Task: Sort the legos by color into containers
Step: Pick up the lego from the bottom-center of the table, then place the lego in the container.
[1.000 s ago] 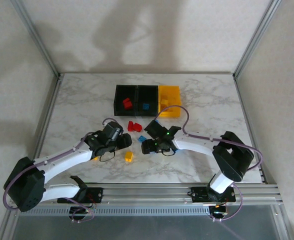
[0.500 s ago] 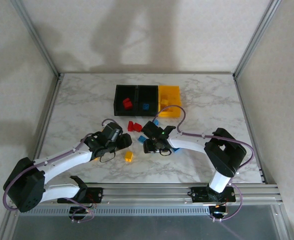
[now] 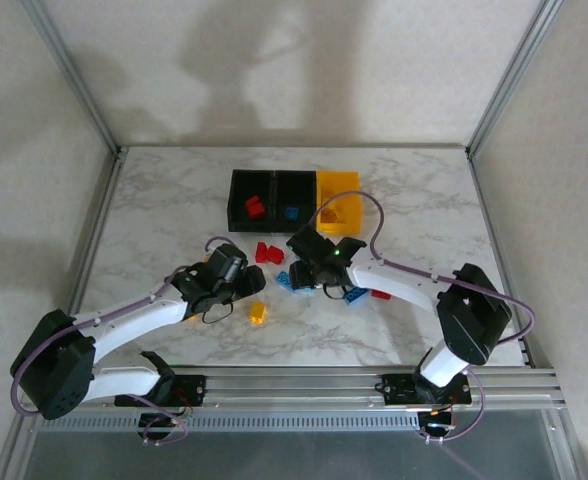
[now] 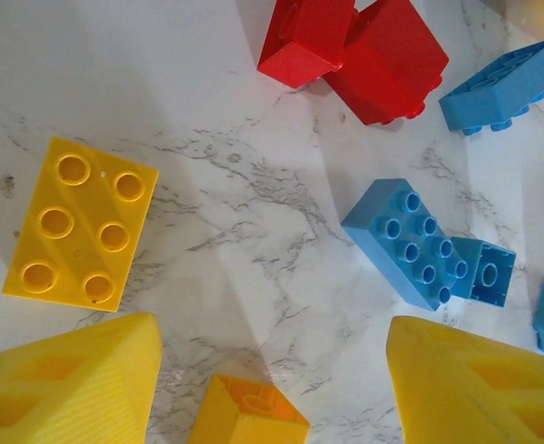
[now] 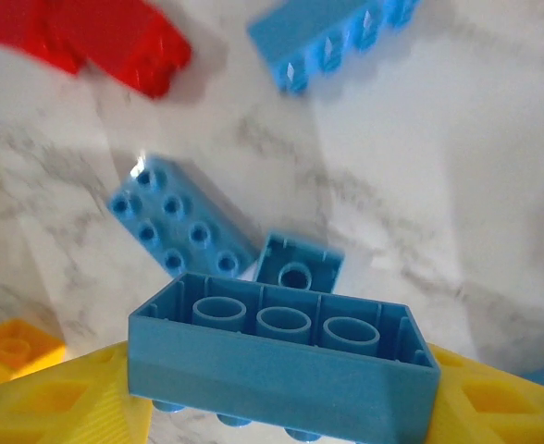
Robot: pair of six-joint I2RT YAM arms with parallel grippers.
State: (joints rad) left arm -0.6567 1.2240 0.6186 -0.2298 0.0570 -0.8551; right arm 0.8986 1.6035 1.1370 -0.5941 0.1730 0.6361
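Three joined bins stand at the back: a black one (image 3: 242, 190) with a red lego (image 3: 255, 207), a black one (image 3: 296, 188) with a blue lego (image 3: 291, 213), and a yellow one (image 3: 339, 195). My right gripper (image 5: 281, 398) is shut on a long blue lego (image 5: 281, 356), held underside up just above the table. Below it lie a blue studded lego (image 5: 184, 222) and a small overturned blue one (image 5: 297, 268). My left gripper (image 4: 272, 370) is open low over the marble, a small yellow lego (image 4: 249, 416) lying between its fingers (image 4: 68, 379). A flat yellow lego (image 4: 78, 222) lies beside it.
Two red legos (image 4: 364, 51) and a blue one (image 4: 503, 83) lie ahead of the left gripper. In the top view a yellow lego (image 3: 258, 313) sits near the front, while a blue one (image 3: 357, 295) and a red one (image 3: 380, 294) lie by the right forearm. Both grippers (image 3: 274, 280) work close together mid-table.
My right gripper has risen and moved slightly toward the bins with the blue lego in it; its forearm swung right. The left arm has barely moved.
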